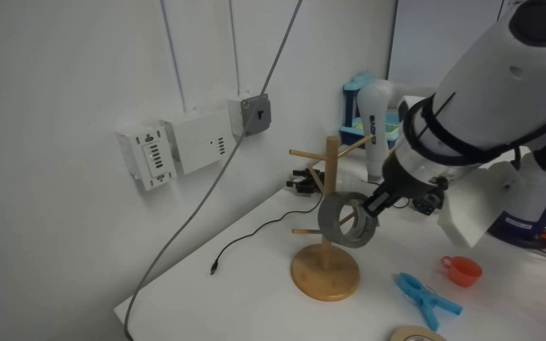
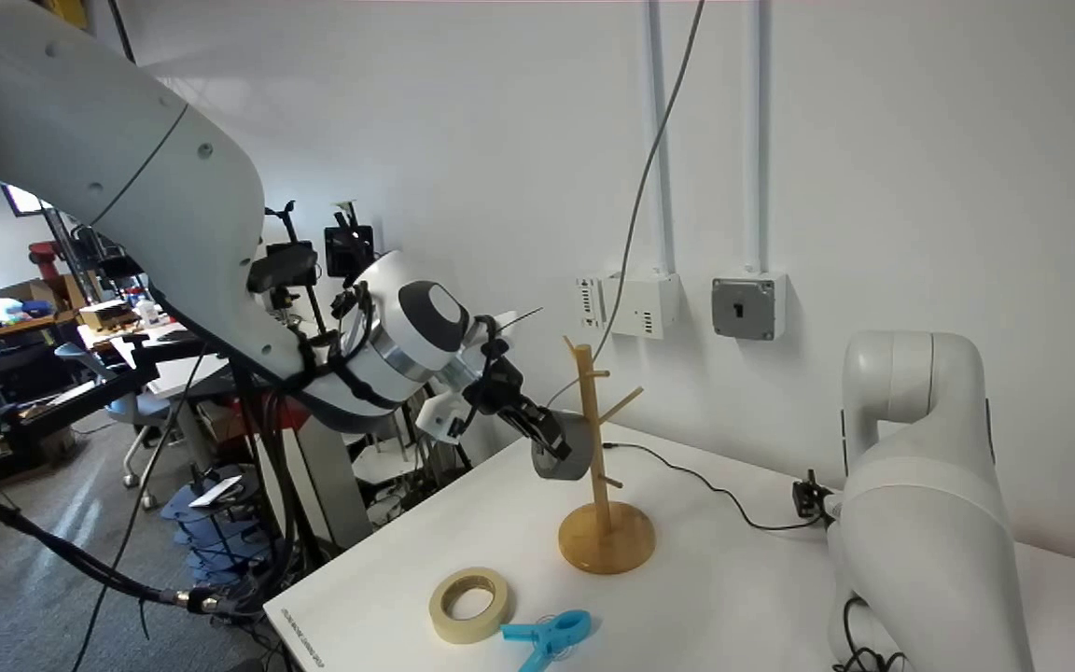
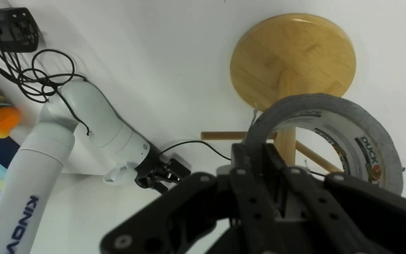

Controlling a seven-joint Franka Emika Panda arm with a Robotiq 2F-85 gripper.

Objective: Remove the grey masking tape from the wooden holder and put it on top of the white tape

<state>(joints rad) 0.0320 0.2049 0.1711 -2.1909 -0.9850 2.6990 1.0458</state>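
The grey masking tape [image 1: 332, 220] is beside the post of the wooden holder [image 1: 325, 282], well above its round base. It also shows in an exterior view [image 2: 573, 453] and the wrist view [image 3: 294, 102]. My gripper [image 3: 255, 155] is shut on the tape's near wall, one finger inside the ring and one outside. It shows in both exterior views [image 1: 373, 207] [image 2: 551, 437]. Pegs show behind and through the ring; I cannot tell whether one passes through it. The white tape, a cream roll [image 2: 463, 631], lies flat on the table, partly cut off in an exterior view [image 1: 405, 331].
A blue clamp [image 2: 551, 637] lies beside the white tape. A red cup [image 1: 463, 271] stands near the clamp. A white Kinova arm [image 2: 920, 495] stands on the table. A black cable [image 1: 263, 223] runs behind the holder, near the wall. A grey cable [image 1: 216, 187] hangs across the wall.
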